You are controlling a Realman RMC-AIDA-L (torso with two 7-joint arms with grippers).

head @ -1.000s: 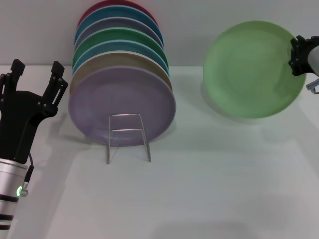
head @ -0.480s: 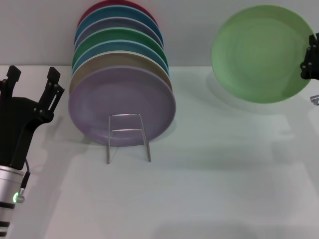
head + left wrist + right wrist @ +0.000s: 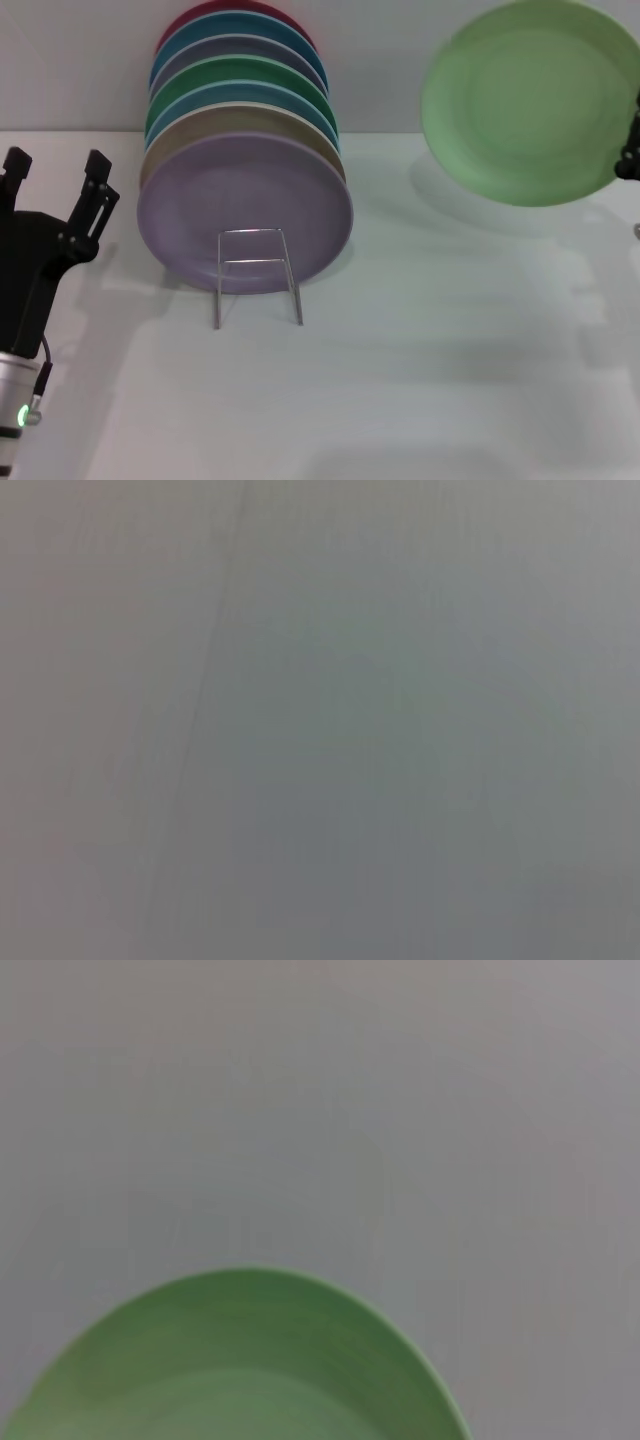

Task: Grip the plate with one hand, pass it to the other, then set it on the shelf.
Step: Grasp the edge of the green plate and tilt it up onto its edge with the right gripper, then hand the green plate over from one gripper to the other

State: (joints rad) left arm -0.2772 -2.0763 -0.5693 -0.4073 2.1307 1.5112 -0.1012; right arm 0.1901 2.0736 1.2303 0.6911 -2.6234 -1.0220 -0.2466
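Currently the right gripper (image 3: 630,150) sits at the far right edge of the head view, only partly in frame, clamped on the rim of the plate (image 3: 528,100). That light green plate is held up off the table (image 3: 420,340), tilted with its face toward the camera, high at the right, its shadow cast on the table surface below. Right wrist view shows only the upper arc of the plate (image 3: 240,1370) against a plain grey background; the fingers themselves are not visible there.

Left gripper (image 3: 55,175) stands at the left edge of the head view, pointing up, its two fingers spread apart with nothing between them, well apart from the plate. Left wrist view shows nothing distinguishable.

Shelf (image 3: 257,275): thin wire rack on the table, centre-left, loaded with a row of upright plates; lavender plate (image 3: 245,212) at the front, then tan, blue, darker green, more blue and a red one at the back
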